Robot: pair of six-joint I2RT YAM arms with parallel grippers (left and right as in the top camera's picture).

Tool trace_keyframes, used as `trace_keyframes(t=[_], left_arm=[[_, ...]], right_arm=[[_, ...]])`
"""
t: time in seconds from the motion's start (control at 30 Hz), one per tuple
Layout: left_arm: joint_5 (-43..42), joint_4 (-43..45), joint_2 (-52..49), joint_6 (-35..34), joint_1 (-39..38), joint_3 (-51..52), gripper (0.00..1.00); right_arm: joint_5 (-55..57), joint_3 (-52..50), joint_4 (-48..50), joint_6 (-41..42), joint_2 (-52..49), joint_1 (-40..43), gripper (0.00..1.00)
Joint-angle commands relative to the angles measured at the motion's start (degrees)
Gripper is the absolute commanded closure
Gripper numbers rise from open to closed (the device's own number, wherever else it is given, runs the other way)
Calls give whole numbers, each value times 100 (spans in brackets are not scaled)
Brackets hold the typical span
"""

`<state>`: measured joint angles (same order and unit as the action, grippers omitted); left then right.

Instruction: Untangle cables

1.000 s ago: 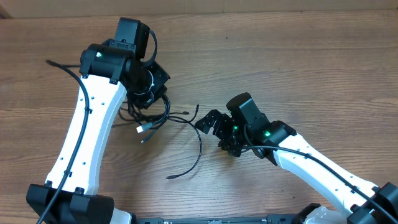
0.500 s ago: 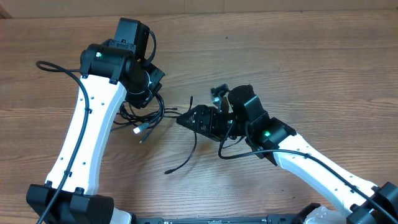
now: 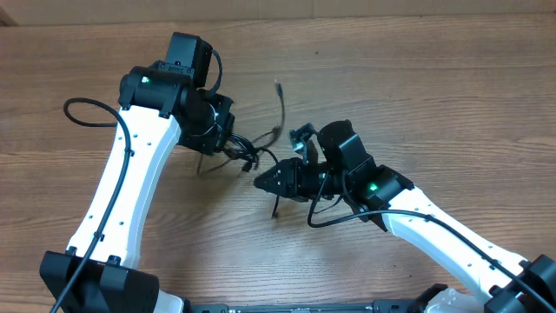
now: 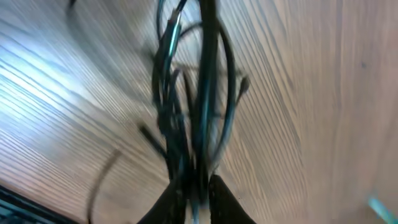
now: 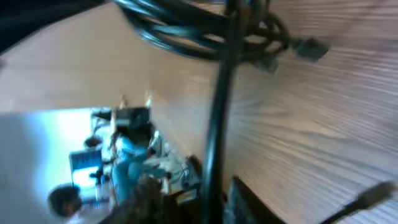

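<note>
1. Worktop [image 3: 434,104]: wooden, the cables are held up above it.
2. Left arm [image 3: 130,183] and right arm [image 3: 434,226] reach in toward each other, probably to pull the tangle opposite ways.
3. Cables [image 3: 246,155]: bunched at mid-worktop between the two arm tips. One strand arcs away toward the far side.
4. Left gripper [image 4: 198,194]: clamped on several cords, apparently anchoring the bunch.
5. Right gripper [image 5: 199,198]: jaws flank a single cord. They are still closing and don't pinch it yet.
</note>
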<state>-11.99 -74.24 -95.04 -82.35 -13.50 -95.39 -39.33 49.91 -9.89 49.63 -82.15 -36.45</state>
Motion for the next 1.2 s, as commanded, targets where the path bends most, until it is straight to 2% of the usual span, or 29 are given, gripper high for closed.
trace_keyframes(t=[0.0, 0.1, 0.13, 0.17, 0.23, 0.27, 0.3, 0.37, 0.43, 0.47, 0.57, 0.63, 0.7, 0.87, 0.97, 1.17], left_arm=[[-527, 63, 66, 111, 2, 15, 88], [-597, 79, 66, 87, 4, 15, 90], [-592, 83, 66, 90, 4, 15, 90], [-562, 79, 66, 94, 4, 15, 90], [-509, 74, 66, 184, 2, 15, 88], [-435, 70, 66, 332, -4, 15, 83], [-376, 50, 66, 472, -20, 15, 73], [-94, -39, 66, 776, -74, 15, 59], [422, -122, 66, 1281, -160, 15, 57], [691, -212, 66, 1419, -232, 15, 50], [973, -297, 59, 1049, -455, 173, 33], [1005, -111, 55, 98, -529, 695, 33], [1010, 212, 55, -439, -525, 1207, 32], [793, 1829, 55, -511, -409, 2424, 29], [796, 2651, 31, -511, -413, 2859, 32], [789, 2973, -365, -516, -422, 3088, 32]], right_arm=[[640, 31, -328, -39, -7, -24, 70], [1410, 31, -1169, -17, -7, -24, 83], [1543, 31, -1340, -17, -7, -24, 84], [1829, 31, -1727, -17, -7, -24, 80], [2050, 31, -2048, -20, -7, -24, 59], [2129, 31, -2146, -20, -7, -24, 44], [2173, 31, -2192, -20, -7, -24, 34], [2201, 31, -2194, -20, -7, -24, 18], [2312, 31, -2194, -20, -7, -24, 10], [2361, 31, -2194, -20, -7, -24, 7], [2391, 31, -2194, -20, -7, -24, 3], [2391, 31, -2201, -20, -7, -24, 1], [2389, 31, -2240, -20, -7, -24, 0], [2389, 31, -2409, -20, -7, -24, 0], [2406, 31, -2404, -20, -7, -24, 0], [2433, 31, -2406, -20, -7, -24, 0]])
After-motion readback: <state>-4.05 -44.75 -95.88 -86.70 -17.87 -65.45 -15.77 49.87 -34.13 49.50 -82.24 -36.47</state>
